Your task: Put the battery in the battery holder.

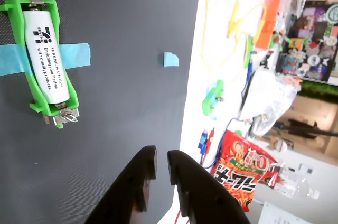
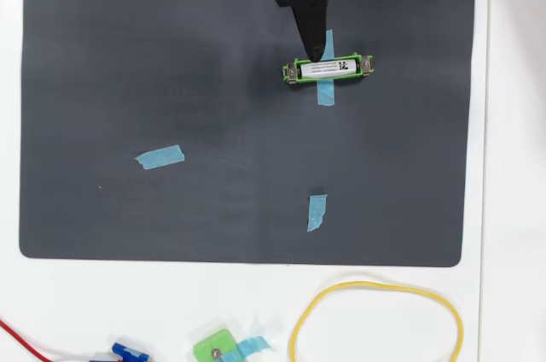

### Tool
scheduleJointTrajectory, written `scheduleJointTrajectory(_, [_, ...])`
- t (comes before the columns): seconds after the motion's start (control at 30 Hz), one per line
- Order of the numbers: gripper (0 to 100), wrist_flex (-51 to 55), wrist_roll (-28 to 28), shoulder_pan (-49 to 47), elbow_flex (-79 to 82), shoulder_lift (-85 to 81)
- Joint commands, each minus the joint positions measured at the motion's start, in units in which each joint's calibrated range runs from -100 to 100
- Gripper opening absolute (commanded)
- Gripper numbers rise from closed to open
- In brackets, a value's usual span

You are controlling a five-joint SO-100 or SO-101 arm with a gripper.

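The battery (image 1: 46, 57), a white cylinder with dark print, lies inside the battery holder (image 1: 33, 84), a narrow green frame with silver ends, at the upper left of the wrist view. A blue tape strip (image 1: 74, 55) crosses under the holder. In the overhead view the battery (image 2: 328, 67) rests in the holder (image 2: 364, 64) near the mat's top. My gripper (image 1: 161, 163) is empty, its jaws almost together, and it is away from the holder. In the overhead view my gripper (image 2: 314, 48) points down just above the holder's left half.
The black mat (image 2: 171, 80) carries loose blue tape pieces (image 2: 159, 156) (image 2: 316, 212). Off the mat lie a yellow cable loop (image 2: 375, 319), a squarish green piece (image 2: 217, 347), red and blue connectors (image 2: 119, 350) and a red snack bag (image 1: 245, 168).
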Motion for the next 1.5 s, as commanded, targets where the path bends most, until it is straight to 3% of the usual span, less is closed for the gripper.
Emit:
scheduleJointTrajectory(0.0, [0, 0.1, 0.3, 4.2, 2.3, -6.0])
scheduleJointTrajectory(0.47, [0, -0.4, 0.3, 12.0, 5.4, -9.0])
scheduleJointTrajectory(0.7, [0, -0.6, 0.3, 20.6, 5.4, -9.1])
scheduleJointTrajectory(1.47, [0, 0.0, 0.3, 20.3, 12.1, -9.8])
